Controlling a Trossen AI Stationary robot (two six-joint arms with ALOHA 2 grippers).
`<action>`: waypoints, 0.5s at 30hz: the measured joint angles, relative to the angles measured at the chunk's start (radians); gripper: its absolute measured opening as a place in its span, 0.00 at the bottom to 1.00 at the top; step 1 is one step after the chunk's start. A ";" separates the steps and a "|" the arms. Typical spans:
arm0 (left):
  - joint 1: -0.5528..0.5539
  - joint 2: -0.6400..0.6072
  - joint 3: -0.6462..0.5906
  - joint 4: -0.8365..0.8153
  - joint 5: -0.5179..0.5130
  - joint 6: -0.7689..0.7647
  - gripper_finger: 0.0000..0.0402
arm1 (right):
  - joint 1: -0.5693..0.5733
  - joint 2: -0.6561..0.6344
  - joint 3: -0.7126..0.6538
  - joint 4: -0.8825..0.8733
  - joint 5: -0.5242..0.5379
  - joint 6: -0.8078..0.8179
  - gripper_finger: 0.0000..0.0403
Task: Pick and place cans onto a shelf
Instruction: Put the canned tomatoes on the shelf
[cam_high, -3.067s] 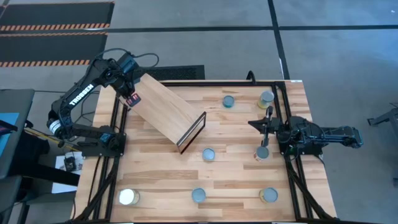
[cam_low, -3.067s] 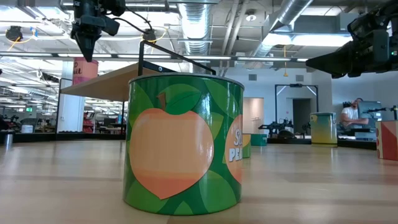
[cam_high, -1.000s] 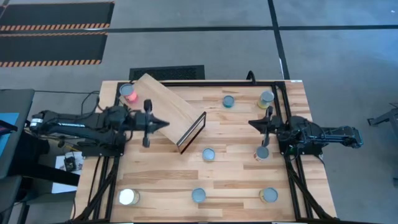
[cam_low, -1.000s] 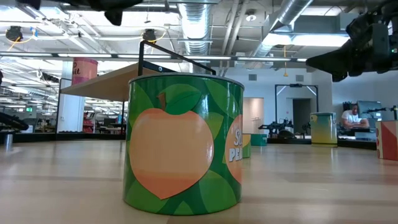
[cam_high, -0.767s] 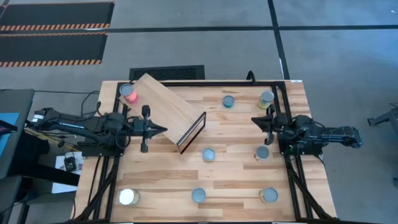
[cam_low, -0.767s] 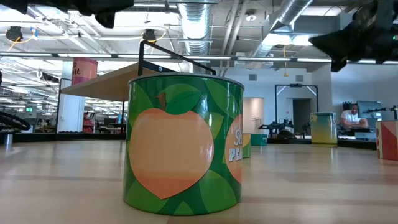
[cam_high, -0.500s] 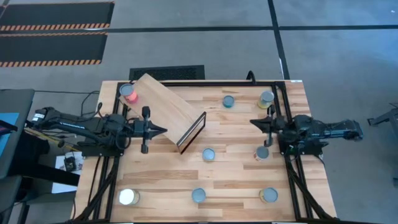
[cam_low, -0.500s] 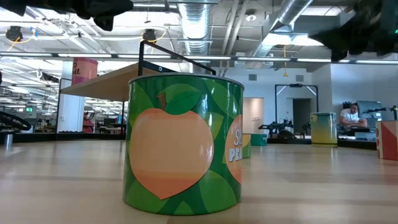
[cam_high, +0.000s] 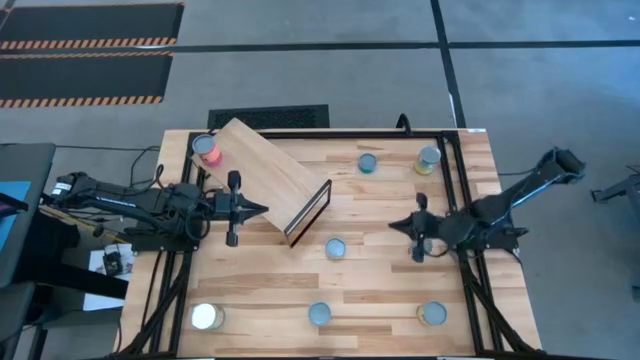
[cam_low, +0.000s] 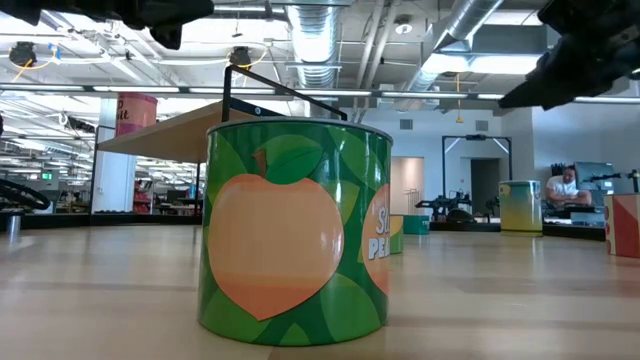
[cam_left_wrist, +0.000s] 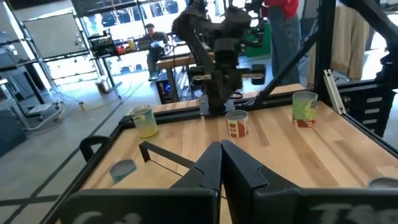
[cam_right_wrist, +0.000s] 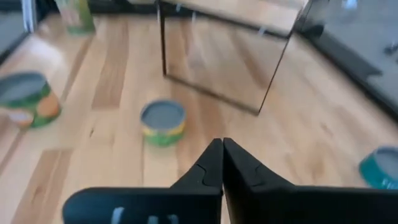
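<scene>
**Right arm reached in with its fingers closed: what a clean pick needed**

The right gripper (cam_high: 397, 224) hung over the table with its fingers pressed together, holding nothing; the yellow can (cam_right_wrist: 163, 122) lay just ahead of it, at about 8 o'clock from the tips in the high view, and apart from them. The left gripper (cam_high: 260, 208) waited at the shelf's (cam_high: 262, 172) 8 o'clock edge, also closed and empty. One red can (cam_high: 207, 149) already stood on the shelf's far-left corner; seven others were scattered over the table (cam_high: 380, 280), the nearest to the right arm being the yellow one and the can (cam_high: 424, 244) beside its wrist.

To my eye the reach was the step in hand; done well, the jaws would have had to spread wider than the lid before descending; the gripper should have centred over the can, dropped straight, and gripped the sides low; the shelf's dark end panel (cam_high: 309, 212) stood close by, so the carry wanted height.
</scene>
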 joint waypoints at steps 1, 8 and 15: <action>0.000 0.000 0.000 -0.004 0.000 0.000 0.00 | 0.022 0.035 0.025 -0.044 0.007 0.040 0.09; 0.000 0.000 0.000 -0.016 0.000 -0.014 0.00 | 0.153 0.200 0.192 -0.382 0.016 0.389 0.21; 0.000 0.000 0.000 -0.045 0.003 -0.033 0.00 | 0.242 0.300 0.272 -0.653 -0.098 0.770 0.37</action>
